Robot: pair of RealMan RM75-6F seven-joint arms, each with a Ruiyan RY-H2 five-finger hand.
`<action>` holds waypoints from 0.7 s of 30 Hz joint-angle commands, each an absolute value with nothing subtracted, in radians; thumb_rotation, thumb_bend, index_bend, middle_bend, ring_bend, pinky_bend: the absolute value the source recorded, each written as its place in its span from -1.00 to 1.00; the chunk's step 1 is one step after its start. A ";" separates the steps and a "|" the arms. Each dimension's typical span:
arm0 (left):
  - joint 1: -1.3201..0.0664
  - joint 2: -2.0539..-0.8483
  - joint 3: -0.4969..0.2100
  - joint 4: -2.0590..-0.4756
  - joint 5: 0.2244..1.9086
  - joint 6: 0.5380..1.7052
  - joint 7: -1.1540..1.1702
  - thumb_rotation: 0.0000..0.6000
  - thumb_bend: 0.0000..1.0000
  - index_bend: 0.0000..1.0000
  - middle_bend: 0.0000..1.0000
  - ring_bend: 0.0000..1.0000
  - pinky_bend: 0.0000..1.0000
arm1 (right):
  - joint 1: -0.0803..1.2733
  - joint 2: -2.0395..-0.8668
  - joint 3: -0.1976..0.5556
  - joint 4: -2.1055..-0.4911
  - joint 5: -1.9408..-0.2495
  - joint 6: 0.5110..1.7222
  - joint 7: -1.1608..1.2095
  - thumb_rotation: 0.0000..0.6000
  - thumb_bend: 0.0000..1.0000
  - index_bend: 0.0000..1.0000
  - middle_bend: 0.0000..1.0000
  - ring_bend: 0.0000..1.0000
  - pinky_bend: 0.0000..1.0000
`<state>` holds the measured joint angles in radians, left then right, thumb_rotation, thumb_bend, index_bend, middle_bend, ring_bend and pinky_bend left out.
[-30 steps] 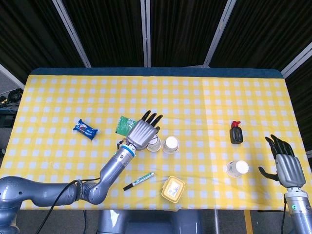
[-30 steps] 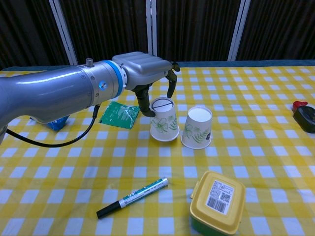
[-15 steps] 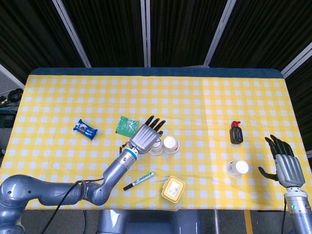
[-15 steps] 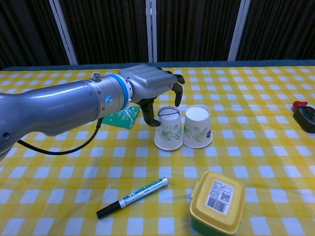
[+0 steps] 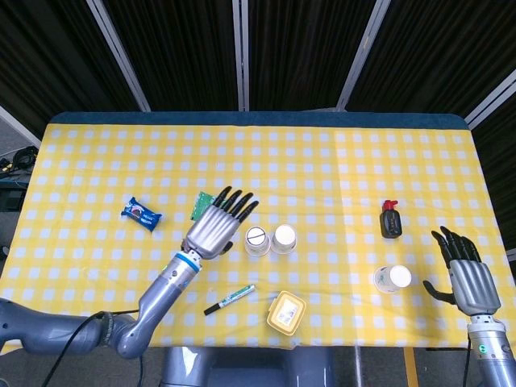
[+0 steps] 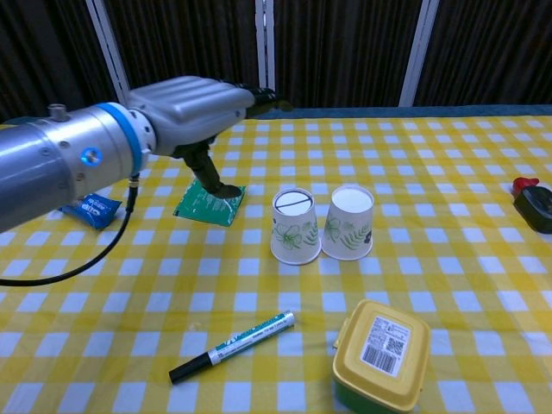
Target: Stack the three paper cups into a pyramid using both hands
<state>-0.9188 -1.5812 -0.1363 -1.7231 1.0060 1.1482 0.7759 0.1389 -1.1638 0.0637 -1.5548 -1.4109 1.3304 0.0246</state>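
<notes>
Starting at the left and using the pair of upside-down white paper cups with green leaf prints [image 5: 269,239] as the marker, a small blue snack packet [image 5: 142,213] lies well to the left of it on the yellow and white checked tablecloth [image 5: 339,161]. A flat green packet [image 6: 208,203] is nearer. The left hand [image 5: 214,225] hangs just left of the pair with its fingers spread and nothing in it. Both base cups stand side by side and touch. A black and green marker pen [image 5: 229,299] and a yellow plastic box with a lid [image 5: 286,313] lie in front of the pair.

Far to the right of the pair sits a small black bottle with a red cap [image 5: 391,219], and the third white paper cup [image 5: 393,279] stands upside down. The right hand [image 5: 466,274] waits just right of it, fingers apart, holding nothing.

I think the next job is lifting that cup. It looks thin, so squeeze softly. Bring it over slowly and set it flat across both bases.
</notes>
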 commanded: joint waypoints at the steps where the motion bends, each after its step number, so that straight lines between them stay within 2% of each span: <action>1: -0.783 -1.457 -0.037 -1.844 1.137 1.296 0.698 1.00 -0.48 -0.96 -1.00 -1.00 -1.00 | 0.134 -1.153 0.048 -1.588 -1.428 1.335 -0.002 1.00 -0.71 -0.94 -1.00 -1.00 -1.00; 6: -0.652 -1.345 0.067 -1.888 1.263 1.415 0.622 1.00 -0.49 -0.99 -1.00 -1.00 -1.00 | 0.126 -1.149 0.025 -1.635 -1.474 1.357 -0.047 1.00 -0.71 -0.94 -1.00 -1.00 -1.00; 11: -0.539 -1.265 0.136 -1.889 1.336 1.503 0.555 1.00 -0.49 -1.00 -1.00 -1.00 -1.00 | 0.125 -1.140 0.000 -1.677 -1.487 1.341 -0.106 1.00 -0.75 -0.92 -1.00 -1.00 -1.00; 13: -0.503 -1.249 0.149 -1.881 1.359 1.531 0.524 1.00 -0.49 -1.00 -1.00 -1.00 -1.00 | 0.126 -1.139 -0.006 -1.689 -1.490 1.334 -0.125 1.00 -0.75 -0.88 -1.00 -1.00 -1.00; 18: -0.439 -1.217 0.157 -1.857 1.400 1.569 0.480 1.00 -0.51 -1.00 -1.00 -1.00 -1.00 | 0.136 -1.153 -0.013 -1.696 -1.506 1.321 -0.140 1.00 -0.75 -0.60 -1.00 -1.00 -1.00; 21: -0.417 -1.211 0.142 -1.851 1.418 1.584 0.460 1.00 -0.51 -1.00 -1.00 -1.00 -1.00 | 0.145 -1.165 -0.008 -1.688 -1.499 1.309 -0.144 1.00 -0.75 -0.56 -1.00 -1.00 -1.00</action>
<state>-0.4282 -1.2163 0.1480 -1.8559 1.4083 1.5760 0.4693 0.1420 -1.1622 -0.0094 -1.6907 -1.5020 1.3120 -0.1421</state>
